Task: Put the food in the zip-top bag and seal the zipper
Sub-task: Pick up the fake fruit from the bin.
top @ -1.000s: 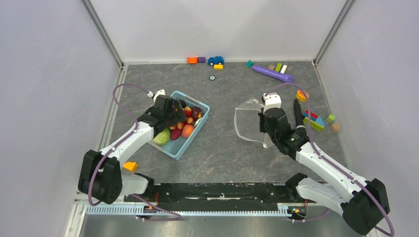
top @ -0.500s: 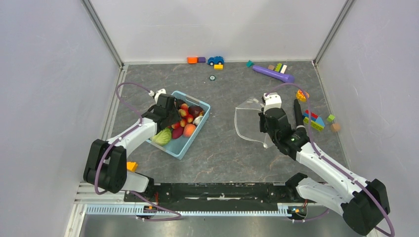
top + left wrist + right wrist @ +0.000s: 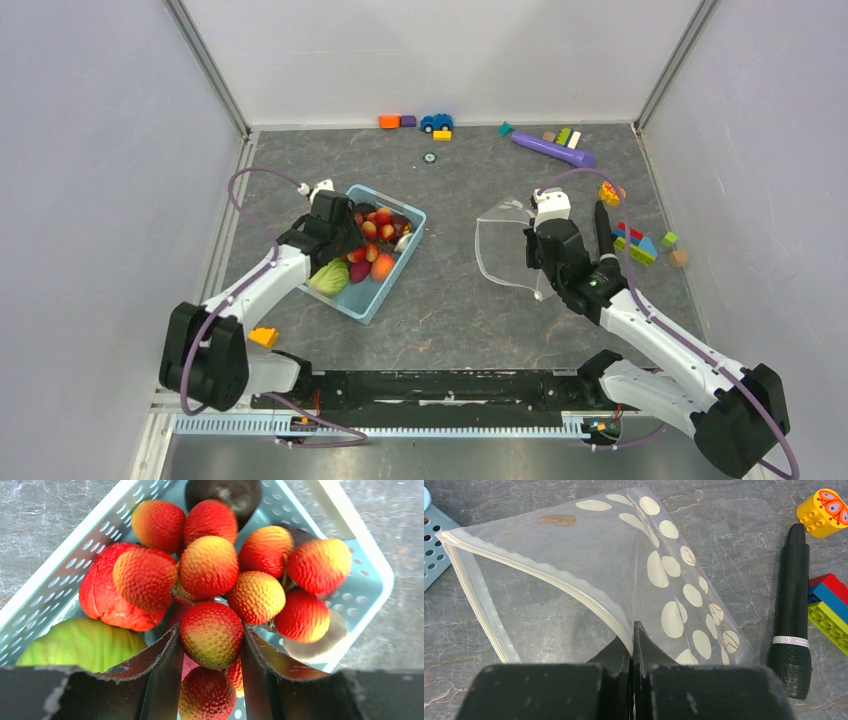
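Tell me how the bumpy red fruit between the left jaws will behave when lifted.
The fruit looks like moulded plastic, so probably light. Round and bumpy, it may swivel in the grip. Thin stems seem to tie it to neighbouring fruits, so the bunch likely dangles along.

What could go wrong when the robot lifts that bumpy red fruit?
The left gripper clamps one red fruit that looks stem-joined into a bunch, so it all may come up, swing or slip. The right gripper pinches only one lip of the zip-top bag; its mouth might sag shut.
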Robot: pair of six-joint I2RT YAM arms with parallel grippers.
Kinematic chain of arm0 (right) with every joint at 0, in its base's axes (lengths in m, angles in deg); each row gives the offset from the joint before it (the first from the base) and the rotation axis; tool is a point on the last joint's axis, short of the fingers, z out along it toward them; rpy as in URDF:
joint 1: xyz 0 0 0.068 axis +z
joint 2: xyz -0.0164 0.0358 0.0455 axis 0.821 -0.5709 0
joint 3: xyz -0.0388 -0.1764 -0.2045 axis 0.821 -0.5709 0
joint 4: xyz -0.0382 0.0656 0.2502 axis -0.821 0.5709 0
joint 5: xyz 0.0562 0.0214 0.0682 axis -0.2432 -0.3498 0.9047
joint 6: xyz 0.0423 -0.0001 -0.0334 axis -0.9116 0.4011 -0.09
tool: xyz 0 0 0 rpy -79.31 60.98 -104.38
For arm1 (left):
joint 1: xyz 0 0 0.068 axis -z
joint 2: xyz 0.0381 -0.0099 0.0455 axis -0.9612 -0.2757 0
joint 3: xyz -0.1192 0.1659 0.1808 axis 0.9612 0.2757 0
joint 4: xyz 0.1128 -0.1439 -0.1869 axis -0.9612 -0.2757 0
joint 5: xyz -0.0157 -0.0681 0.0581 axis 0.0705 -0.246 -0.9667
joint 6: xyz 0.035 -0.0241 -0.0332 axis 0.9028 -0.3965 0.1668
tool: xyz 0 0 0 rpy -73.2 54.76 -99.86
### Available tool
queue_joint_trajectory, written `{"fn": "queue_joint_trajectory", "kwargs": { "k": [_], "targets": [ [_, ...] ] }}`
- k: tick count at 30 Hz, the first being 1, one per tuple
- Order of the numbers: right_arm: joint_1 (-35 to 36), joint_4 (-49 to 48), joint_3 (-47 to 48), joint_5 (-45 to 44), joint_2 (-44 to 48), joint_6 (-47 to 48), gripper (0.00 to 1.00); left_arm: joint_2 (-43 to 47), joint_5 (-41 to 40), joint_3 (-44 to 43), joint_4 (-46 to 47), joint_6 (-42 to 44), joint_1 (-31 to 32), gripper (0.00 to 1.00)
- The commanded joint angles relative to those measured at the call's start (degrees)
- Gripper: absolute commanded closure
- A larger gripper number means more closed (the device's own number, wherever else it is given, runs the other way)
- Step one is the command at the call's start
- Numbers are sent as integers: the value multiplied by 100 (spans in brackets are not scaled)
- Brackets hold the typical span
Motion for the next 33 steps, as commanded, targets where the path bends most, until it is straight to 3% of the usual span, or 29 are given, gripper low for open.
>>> {"fn": "queue_joint_trajectory", "kwargs": {
  "k": [1, 9, 19, 23, 25, 33],
  "targets": [
    [-9, -144, 116, 72, 69, 67, 100, 732, 266, -148, -105, 141, 13, 98],
    [-12, -137, 118, 145, 74, 8, 100, 1154, 345, -614, -1058, 87, 14, 98],
    [-12, -141, 89, 170, 164, 41, 100, 1709, 636, -727, -1401, 83, 14, 98],
    [-12, -143, 96, 195, 146, 42, 100, 1810, 1094, -755, -1311, 175, 13, 98],
    [-12, -147, 109, 226, 133, 46, 100, 1809, 1293, -753, -1259, 193, 9, 98],
    [-13, -137, 108, 301, 132, 84, 100, 1132, 866, -632, -1193, 269, 14, 98]
  ]
}}
